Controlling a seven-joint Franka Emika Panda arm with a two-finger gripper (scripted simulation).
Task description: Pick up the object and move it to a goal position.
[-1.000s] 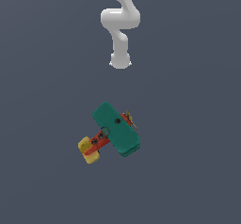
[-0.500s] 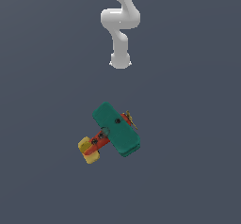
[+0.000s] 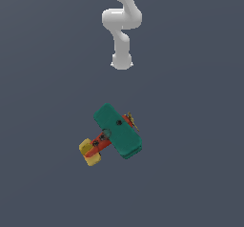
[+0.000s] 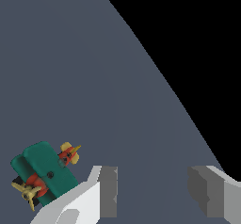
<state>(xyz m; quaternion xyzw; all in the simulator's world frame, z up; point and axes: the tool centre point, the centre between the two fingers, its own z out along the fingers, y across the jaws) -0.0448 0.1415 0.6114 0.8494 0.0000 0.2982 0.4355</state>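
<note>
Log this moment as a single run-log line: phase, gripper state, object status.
phase: pre-grasp | gripper: open, empty | toy biplane: on floor, not grasped, apart from fingers | arm: above plane in exterior view

Plain dark grey-blue floor (image 3: 43, 54), black void (image 4: 197, 39) beyond its edge

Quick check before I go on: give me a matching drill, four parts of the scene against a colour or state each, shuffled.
Things:
1. wings
2. tail
3. body
4. pincer

Colour or state:
A. red
B. open, holding nothing
C. teal-green
D. yellow

Pairs: 1-C, 2-D, 3-A, 4-B
</note>
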